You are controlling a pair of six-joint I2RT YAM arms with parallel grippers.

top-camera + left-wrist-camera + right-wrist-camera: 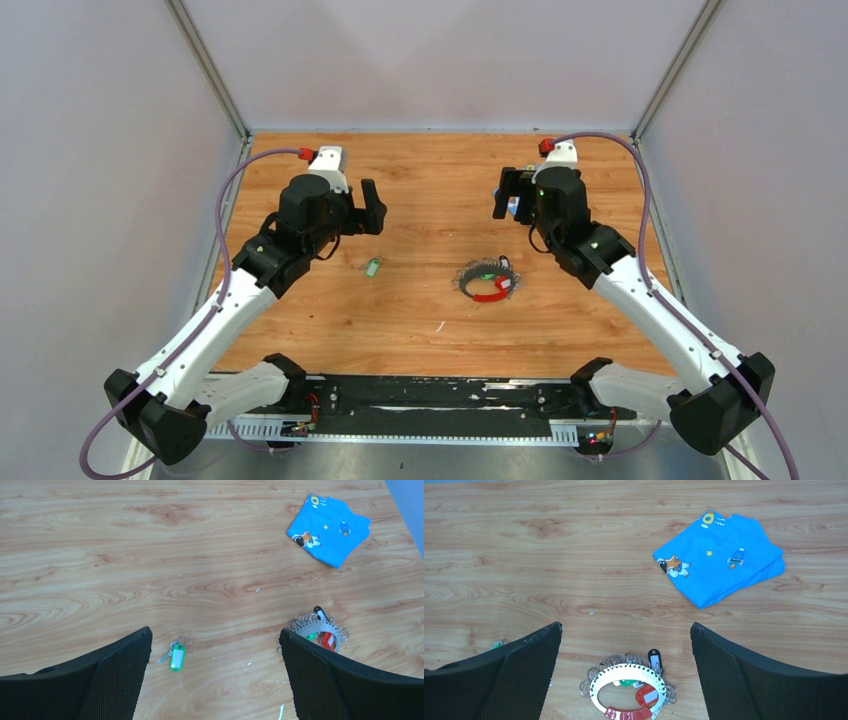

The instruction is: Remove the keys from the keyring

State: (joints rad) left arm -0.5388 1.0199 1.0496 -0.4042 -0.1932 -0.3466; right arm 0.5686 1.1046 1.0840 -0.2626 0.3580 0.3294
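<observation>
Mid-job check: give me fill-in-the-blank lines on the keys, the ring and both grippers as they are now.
The loose key lying apart from the keyring has a ____ tag.
The left gripper and the right gripper are both ____, holding nothing.
The sleeve on the keyring's rim is ____.
Missing words: green; open; red.

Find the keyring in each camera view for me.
Top external: keyring just right of centre.
Left wrist: lower right, partly hidden by the left gripper.
Right wrist: bottom centre.
Shared landmark: blue cloth, beyond it in both wrist views.
</observation>
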